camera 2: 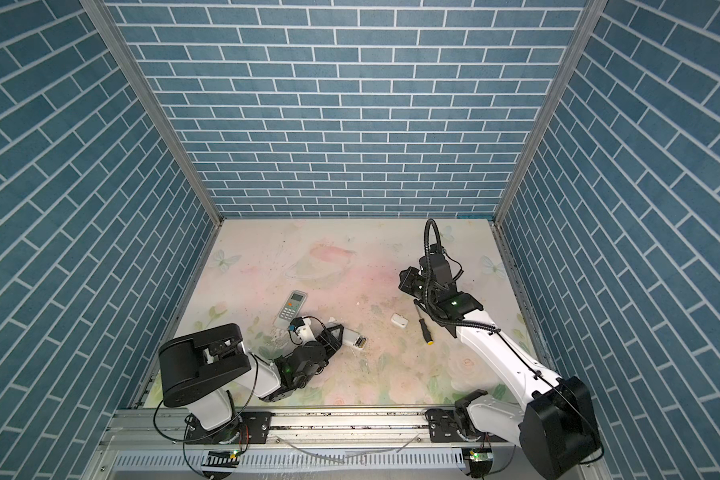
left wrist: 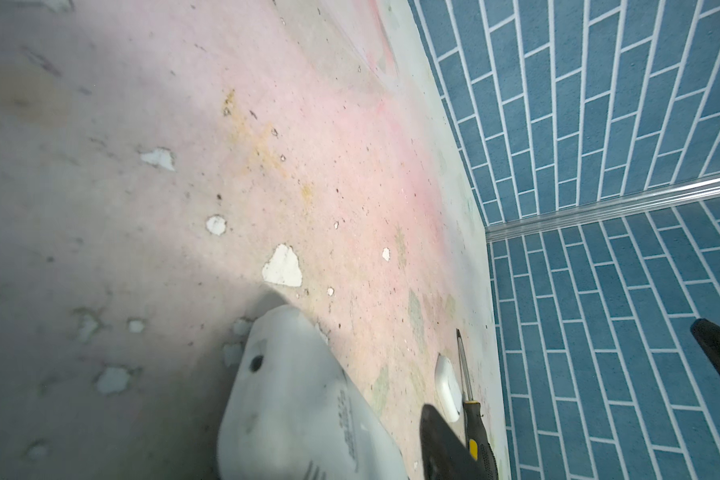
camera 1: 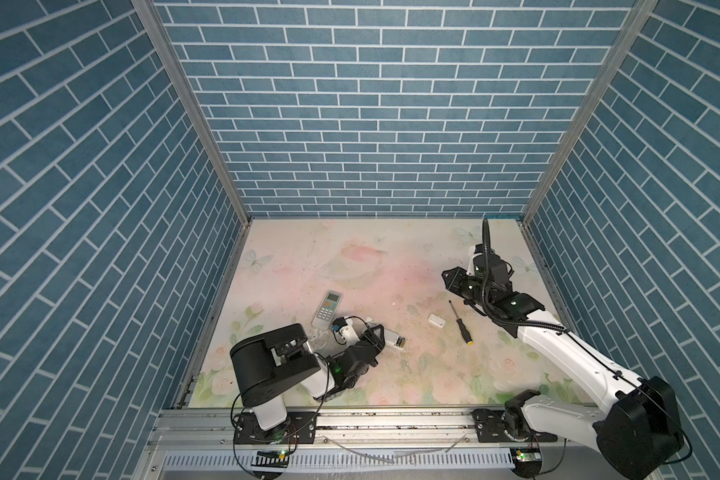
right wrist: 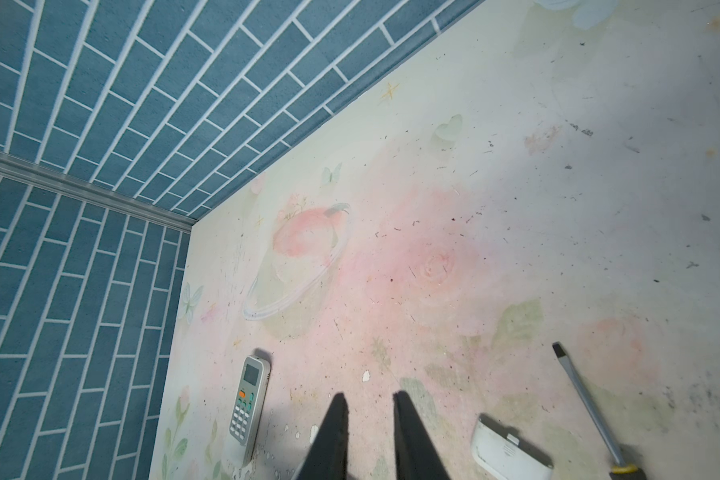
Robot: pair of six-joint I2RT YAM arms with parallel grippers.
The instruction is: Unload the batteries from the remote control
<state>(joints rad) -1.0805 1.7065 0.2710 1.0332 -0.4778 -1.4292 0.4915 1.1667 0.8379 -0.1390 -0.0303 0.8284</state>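
A white remote control point(camera 1: 391, 336) lies back-up at the tip of my left gripper point(camera 1: 376, 332). Its open end compartment shows the batteries point(camera 1: 400, 342), also seen in a top view as the batteries point(camera 2: 361, 342). In the left wrist view the remote control point(left wrist: 300, 399) fills the near field. One dark finger point(left wrist: 443, 440) stands beside it with bare mat between them; the other finger is hidden. The jaws are open. My right gripper point(camera 1: 447, 277) hangs above the mat at the right. Its fingers point(right wrist: 337, 419) stand narrowly apart around nothing.
A second remote point(camera 1: 327, 308), keypad up, lies left of the left gripper. A small white cover plate point(camera 1: 436, 320) and a black-and-yellow-handled screwdriver point(camera 1: 459, 323) lie between the arms. Blue brick walls close in the floral mat point(camera 1: 350, 266) on three sides.
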